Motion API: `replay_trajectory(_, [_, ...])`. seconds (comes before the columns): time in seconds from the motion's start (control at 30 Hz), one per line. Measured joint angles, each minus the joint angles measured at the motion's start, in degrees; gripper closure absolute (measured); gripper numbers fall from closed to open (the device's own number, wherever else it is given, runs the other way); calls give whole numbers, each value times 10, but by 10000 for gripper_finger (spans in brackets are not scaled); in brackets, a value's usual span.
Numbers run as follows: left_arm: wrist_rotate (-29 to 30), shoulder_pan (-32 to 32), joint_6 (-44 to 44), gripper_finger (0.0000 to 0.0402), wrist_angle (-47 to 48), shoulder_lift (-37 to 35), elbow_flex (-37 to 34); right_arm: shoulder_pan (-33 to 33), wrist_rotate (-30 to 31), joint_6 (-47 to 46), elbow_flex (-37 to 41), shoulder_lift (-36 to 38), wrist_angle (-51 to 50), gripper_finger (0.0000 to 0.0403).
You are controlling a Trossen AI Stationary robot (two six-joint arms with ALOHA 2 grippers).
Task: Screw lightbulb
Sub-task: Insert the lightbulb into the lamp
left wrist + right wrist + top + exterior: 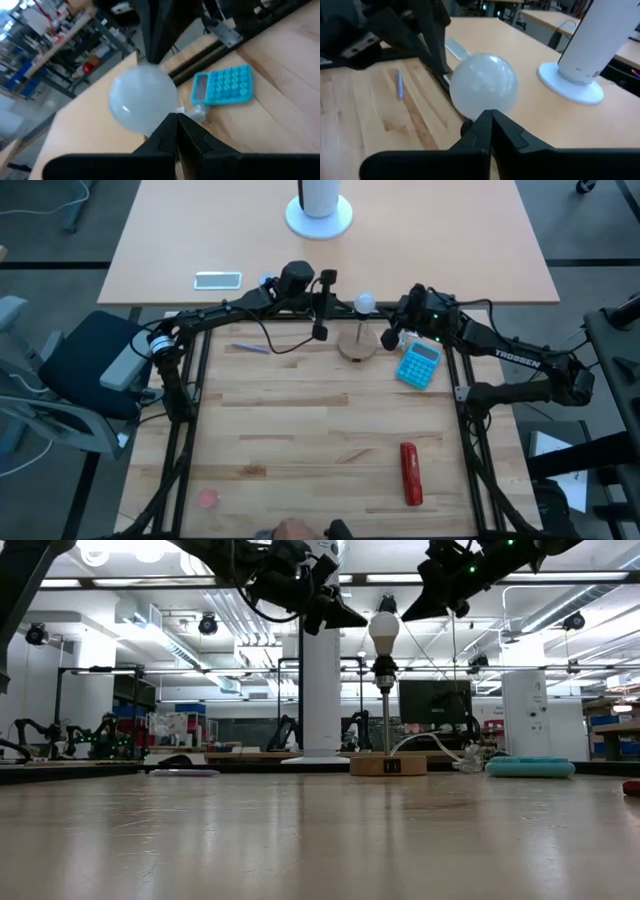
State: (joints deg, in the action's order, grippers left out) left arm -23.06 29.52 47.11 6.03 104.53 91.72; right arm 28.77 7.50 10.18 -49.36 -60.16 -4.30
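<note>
— Sitting where, the lightbulb [384, 629]?
— Upright on the post of the wooden disc [356, 346], back of the surface [300, 420]. My left gripper [319, 332] and right gripper [392, 338] flank it, jaws closed, holding nothing.

— How are the two arms built?

— Both are made of dark, nearly black segments joined at rounded housings. White lettering reading "TROSSEN" is seen on the right arm [520, 360] in the high view, and a small green light is lit near its wrist. On the left arm [215, 315] a pale ring is seen at one joint, and black cables are looped beside the wrist.

— And the fingers?

— Each gripper is fitted with two flat, dark fingers tapered to a point. On the left gripper [176, 116] and the right gripper [491, 112] the tips are pressed together. Screws cannot be made out — perhaps hidden in the dark plastic.
</note>
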Motion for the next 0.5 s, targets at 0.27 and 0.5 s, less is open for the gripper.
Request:
replay_trajectory(0.27, [47, 2, -10, 401, -32, 0, 0, 0, 1, 10, 0, -2, 22, 402])
replay_trajectory(0.5, [61, 3, 26, 401, -18, 11, 0, 0, 0, 24, 0, -2, 22, 402])
